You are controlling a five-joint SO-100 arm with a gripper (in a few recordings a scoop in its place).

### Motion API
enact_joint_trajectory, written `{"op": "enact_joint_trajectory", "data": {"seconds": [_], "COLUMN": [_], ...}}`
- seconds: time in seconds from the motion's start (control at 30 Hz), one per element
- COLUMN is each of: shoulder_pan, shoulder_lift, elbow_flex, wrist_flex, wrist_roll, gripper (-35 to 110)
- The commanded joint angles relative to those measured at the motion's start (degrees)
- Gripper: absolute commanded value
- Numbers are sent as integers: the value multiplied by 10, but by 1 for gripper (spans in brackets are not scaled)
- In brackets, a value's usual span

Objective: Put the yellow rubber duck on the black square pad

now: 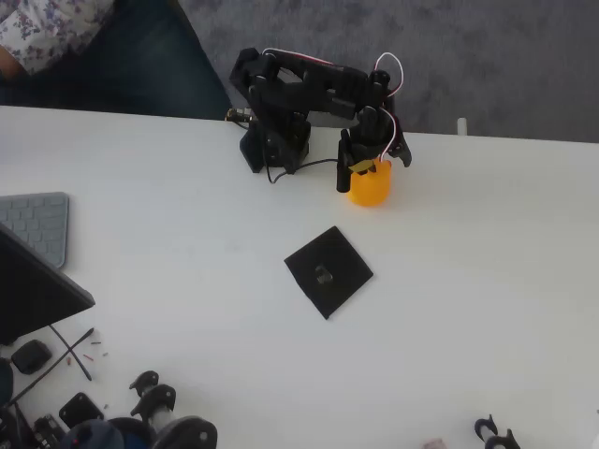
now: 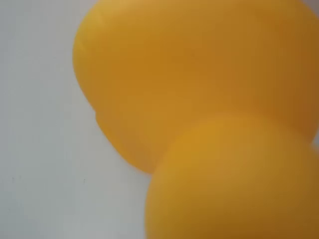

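The yellow rubber duck (image 1: 370,185) stands on the white table to the right of the arm's base and slightly nearer the front. In the wrist view the duck (image 2: 199,109) is very close and blurred, with bare table to its left. My black gripper (image 1: 372,168) hangs right over the duck's far side. One finger (image 1: 343,176) is down beside the duck's left flank, and the other is spread out to the right, apart from it. The jaws look open and straddle the duck. The black square pad (image 1: 328,271) lies flat with a grey mark at its centre, nearer the front and slightly left of the duck.
A grey keyboard (image 1: 37,224) and a dark slanted slab (image 1: 33,290) sit at the left edge. Black parts and cables (image 1: 112,412) clutter the front left corner, and a small black piece (image 1: 496,432) lies front right. A person (image 1: 84,47) sits behind the table's far edge.
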Motion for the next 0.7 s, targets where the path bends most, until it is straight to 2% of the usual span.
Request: {"op": "enact_joint_trajectory", "data": {"seconds": [0.0,0.23,0.33,0.67], "shoulder_pan": [-4,-5,-4,-4], "shoulder_lift": [3,1,-3,-111], "elbow_flex": [-29,-28,-26,-18], "wrist_flex": [17,12,9,9], "wrist_roll": [-5,-11,-45,-68], "gripper": [25,25,25,25]}}
